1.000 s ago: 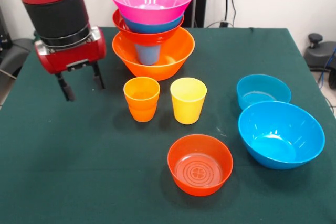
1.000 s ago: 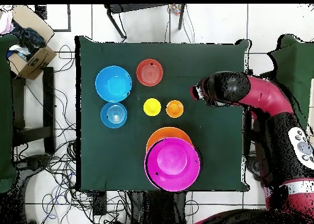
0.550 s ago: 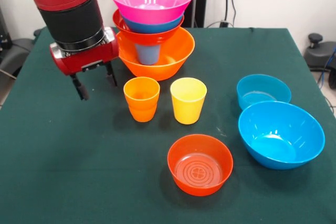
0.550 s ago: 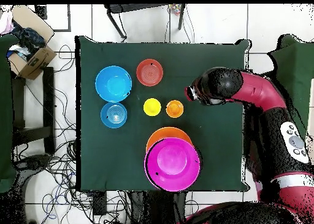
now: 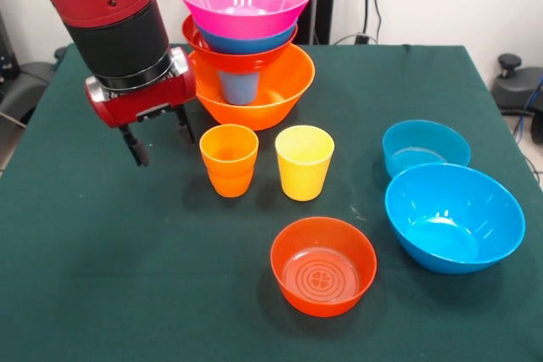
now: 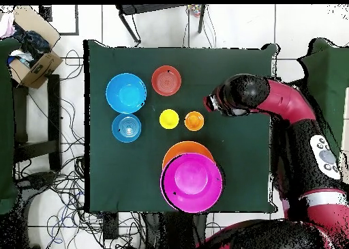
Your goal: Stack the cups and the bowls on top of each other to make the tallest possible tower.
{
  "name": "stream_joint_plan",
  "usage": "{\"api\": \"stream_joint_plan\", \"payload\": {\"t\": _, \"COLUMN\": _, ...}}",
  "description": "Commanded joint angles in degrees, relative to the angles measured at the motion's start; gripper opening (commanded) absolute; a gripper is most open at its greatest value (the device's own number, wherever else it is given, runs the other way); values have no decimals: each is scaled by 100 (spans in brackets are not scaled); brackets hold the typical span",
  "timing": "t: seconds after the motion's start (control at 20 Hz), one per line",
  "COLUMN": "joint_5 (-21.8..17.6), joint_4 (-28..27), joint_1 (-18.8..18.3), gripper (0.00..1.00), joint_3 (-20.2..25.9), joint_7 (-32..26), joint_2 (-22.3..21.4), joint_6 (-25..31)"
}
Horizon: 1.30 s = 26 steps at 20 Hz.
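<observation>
At the left we saw the red and black gripper (image 5: 158, 135) empty, fingers apart, hanging just beside the small orange tapered plastic cup (image 5: 229, 159). Next right stood the yellow plastic cup (image 5: 304, 162), with the tower of nested glossy bowls (image 5: 246, 31) behind both (pink bowl on top). Step looked like reaching for the orange cup; next we judged it needed centring over the rim, then descending. Loose bowls sat farther right.

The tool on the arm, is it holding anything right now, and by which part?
Nothing is held. The tool hangs open and empty beside the orange cup, not touching it.
</observation>
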Motion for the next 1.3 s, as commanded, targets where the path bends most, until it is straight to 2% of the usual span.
{"api": "stream_joint_plan", "payload": {"t": 0.05, "joint_5": 241, "joint_4": -17, "joint_1": 319, "gripper": 100, "joint_3": -128, "joint_7": 772, "joint_2": -102, "joint_6": 545}}
{"api": "stream_joint_plan", "payload": {"t": 0.3, "joint_5": 412, "joint_4": -72, "joint_1": 396, "gripper": 100, "joint_3": -184, "joint_7": 781, "joint_2": -213, "joint_6": 740}}
{"api": "stream_joint_plan", "payload": {"t": 0.75, "joint_5": 542, "joint_4": -380, "joint_1": 569, "gripper": 100, "joint_3": -222, "joint_7": 742, "joint_2": -118, "joint_6": 961}}
{"api": "stream_joint_plan", "payload": {"t": 1.3, "joint_5": 372, "joint_4": -40, "joint_1": 545, "gripper": 100, "joint_3": -356, "joint_7": 754, "joint_2": -16, "joint_6": 322}}
